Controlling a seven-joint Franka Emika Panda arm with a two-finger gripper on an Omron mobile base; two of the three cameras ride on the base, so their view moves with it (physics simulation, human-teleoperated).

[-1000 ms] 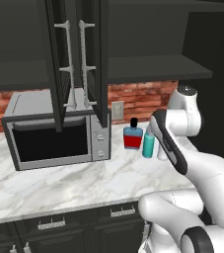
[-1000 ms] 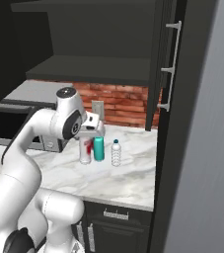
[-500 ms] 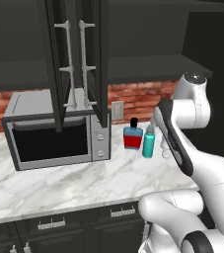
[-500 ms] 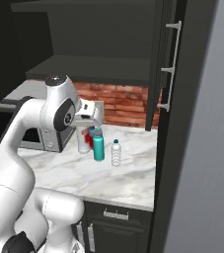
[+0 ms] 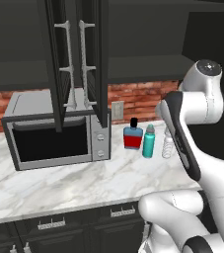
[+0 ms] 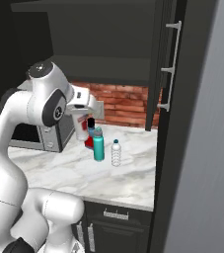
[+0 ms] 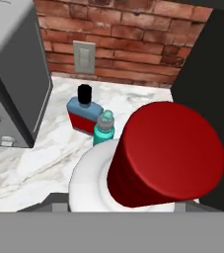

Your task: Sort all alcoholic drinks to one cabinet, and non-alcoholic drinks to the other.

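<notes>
My gripper [image 6: 82,117] is shut on the slim white bottle [image 6: 80,129], held above the counter; its red cap [image 7: 165,154] looms close in the hand view. On the marble counter [image 5: 84,178] by the brick wall stand the squat blue red-labelled bottle [image 5: 132,134], the teal bottle [image 5: 148,141] and the clear ribbed bottle [image 5: 168,145]. The same three show as blue [image 6: 90,134], teal [image 6: 99,145] and clear [image 6: 116,153], just right of and below the held bottle. One black cabinet [image 5: 79,54] hangs open over the microwave. The other cabinet [image 6: 108,44] stands open above the bottles.
A steel microwave [image 5: 54,131] sits left of the bottles under the two open doors. The open right door [image 6: 168,64] with its silver handle juts out at the counter's right end. A wall outlet [image 7: 84,56] is behind the blue bottle.
The arm has lifted: the hand with the white bottle rose from beside the other bottles to a little above them. The three bottles on the counter stayed put.
</notes>
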